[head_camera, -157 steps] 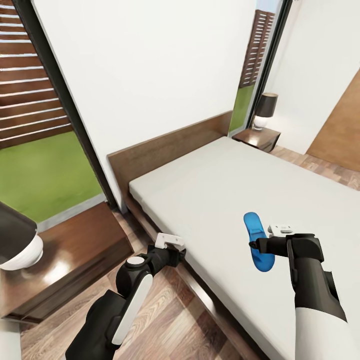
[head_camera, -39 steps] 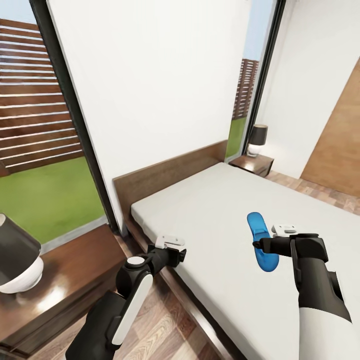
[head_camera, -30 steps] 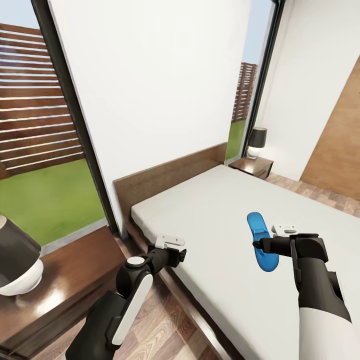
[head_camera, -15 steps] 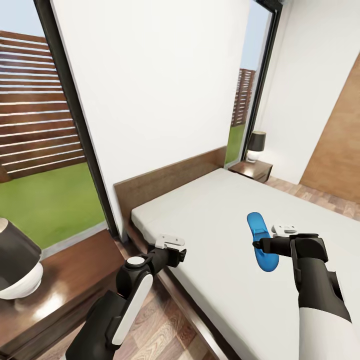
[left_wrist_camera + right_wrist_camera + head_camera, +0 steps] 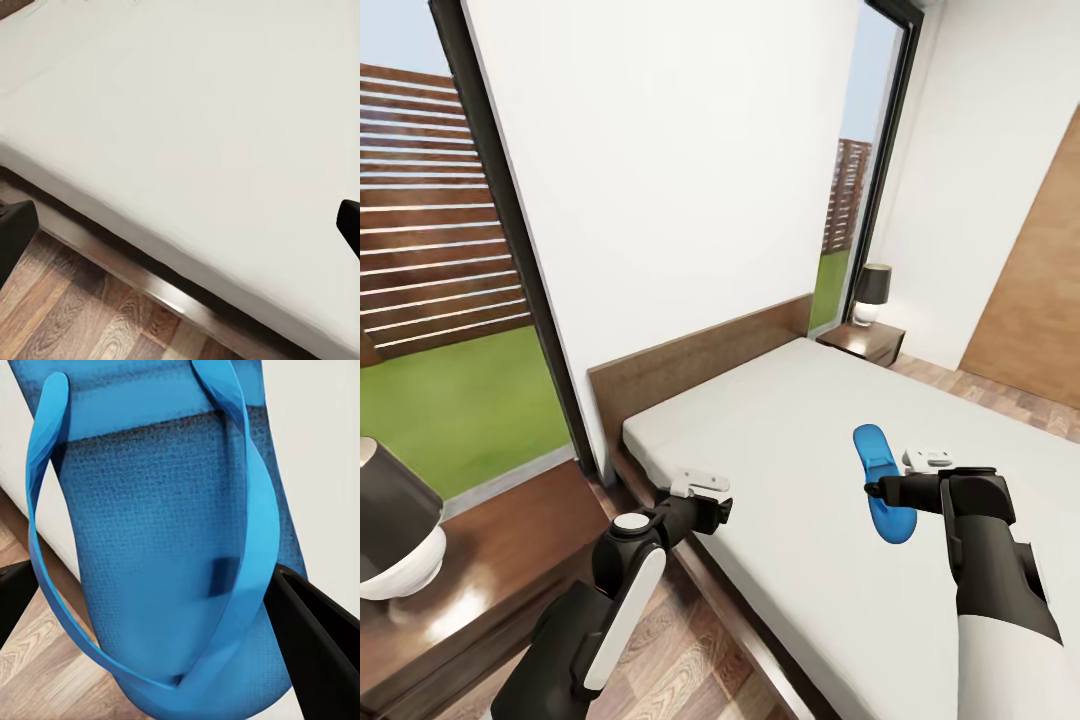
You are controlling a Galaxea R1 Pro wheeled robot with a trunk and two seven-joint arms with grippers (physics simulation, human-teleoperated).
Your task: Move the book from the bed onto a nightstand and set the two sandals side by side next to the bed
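The right gripper (image 5: 877, 489) has its fingers (image 5: 311, 619) pinching one blue sandal (image 5: 880, 482) at the sole's edge by the strap, carried above the bed (image 5: 790, 440) near its side edge; it looks light and bendy, so a hold by the stiffer sole seems safest. The left gripper (image 5: 180, 225) hangs with fingers spread over the bed's near edge. Since earlier the body has moved, carrying the camera and both arms with it; the grip is unchanged.

No text, label, brand, number or sign can be read in these pictures.
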